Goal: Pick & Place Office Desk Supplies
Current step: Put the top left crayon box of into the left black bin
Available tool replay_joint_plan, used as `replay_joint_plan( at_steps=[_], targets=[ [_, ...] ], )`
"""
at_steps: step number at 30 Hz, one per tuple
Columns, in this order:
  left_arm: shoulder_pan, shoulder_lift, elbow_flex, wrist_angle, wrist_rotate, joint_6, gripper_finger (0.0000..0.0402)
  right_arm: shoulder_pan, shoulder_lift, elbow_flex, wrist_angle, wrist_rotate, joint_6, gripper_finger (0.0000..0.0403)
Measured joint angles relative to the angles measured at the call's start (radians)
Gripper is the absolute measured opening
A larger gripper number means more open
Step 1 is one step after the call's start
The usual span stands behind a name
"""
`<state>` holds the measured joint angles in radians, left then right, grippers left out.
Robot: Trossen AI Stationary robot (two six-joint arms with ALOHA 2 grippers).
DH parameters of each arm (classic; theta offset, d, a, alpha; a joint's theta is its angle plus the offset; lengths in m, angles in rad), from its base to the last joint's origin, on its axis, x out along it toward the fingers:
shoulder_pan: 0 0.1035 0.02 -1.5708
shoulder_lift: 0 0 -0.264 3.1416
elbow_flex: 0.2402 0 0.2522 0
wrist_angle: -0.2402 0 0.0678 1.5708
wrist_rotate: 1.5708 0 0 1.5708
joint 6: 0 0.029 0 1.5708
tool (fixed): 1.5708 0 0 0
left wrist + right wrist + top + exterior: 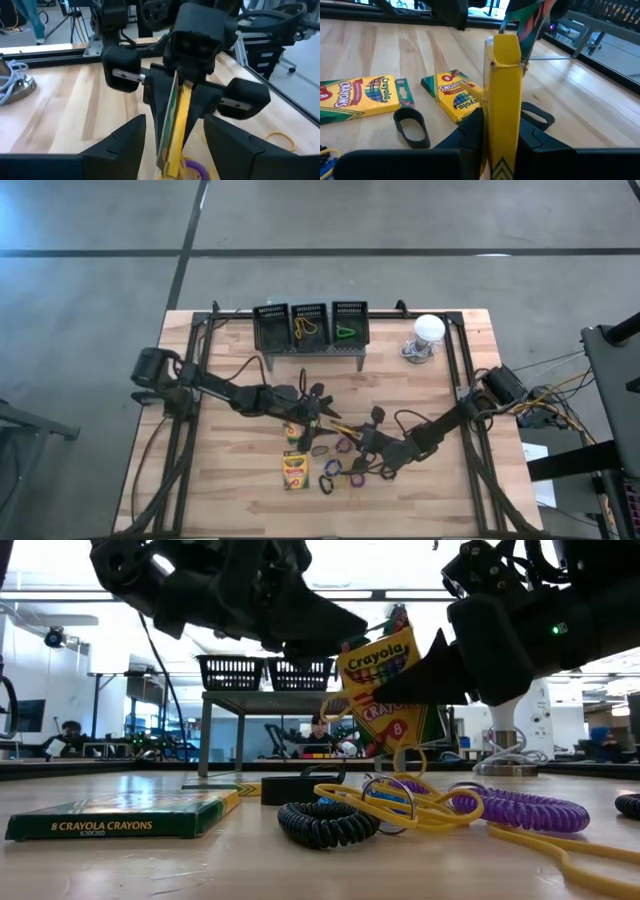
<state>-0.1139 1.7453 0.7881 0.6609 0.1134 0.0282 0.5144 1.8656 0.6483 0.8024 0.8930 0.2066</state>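
A crayon box (502,85) is pinched upright in the right gripper (501,131) above the elastic loops (520,808), in front of the perforated stand (311,327), while the left gripper (172,137), fingers spread, flanks it: seemingly a handover, calling next for a firm close.

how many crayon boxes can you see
3 crayon boxes: one held upright in the right gripper, two lying flat on the table nearby. Others may be hidden.

The yellow-and-green cardboard crayon box (385,680) clamped in the right gripper (425,680) reads "Crayola" and "8". Below it, the flat green-edged box (120,818) on the table reads "8 CRAYOLA CRAYONS".
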Motion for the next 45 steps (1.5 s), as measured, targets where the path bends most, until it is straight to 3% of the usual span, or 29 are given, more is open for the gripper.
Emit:
replay_joint_plan(
  at_steps=[8, 13, 27, 33, 36, 39, 42, 45],
  targets=[
    [-0.005, 0.063, 0.012, 0.052, -0.005, -0.009, 0.0245, 0.0, 0.0, 0.002, 0.004, -0.002, 0.0, 0.0054],
    [-0.006, 0.093, 0.037, 0.051, -0.008, 0.021, 0.0236, 0.0, 0.0, 0.002, 0.01, -0.003, -0.001, 0.0054],
    [-0.007, 0.108, 0.041, 0.044, -0.016, 0.048, 0.0077, 0.0, 0.0, 0.002, 0.017, -0.006, 0.026, 0.0057],
    [-0.008, 0.104, 0.041, 0.013, -0.009, 0.051, 0.0025, -0.003, -0.003, 0.002, -0.006, -0.108, 0.034, 0.0105],
    [-0.008, 0.095, 0.04, 0.001, -0.013, 0.051, 0.0025, -0.003, -0.029, 0.008, -0.117, -0.148, 0.092, 0.0143],
    [-0.009, 0.046, 0.04, -0.057, -0.051, 0.051, 0.0037, -0.001, -0.087, 0.036, -0.365, -0.172, 0.201, 0.0179],
    [-0.019, -0.039, 0.062, -0.207, -0.153, 0.057, 0.0046, 0.001, -0.148, 0.067, -0.632, -0.198, 0.345, 0.0208],
    [-0.037, -0.147, 0.115, -0.413, -0.243, 0.083, 0.0044, 0.015, -0.188, 0.073, -0.772, -0.177, 0.444, 0.0226]
  ],
)
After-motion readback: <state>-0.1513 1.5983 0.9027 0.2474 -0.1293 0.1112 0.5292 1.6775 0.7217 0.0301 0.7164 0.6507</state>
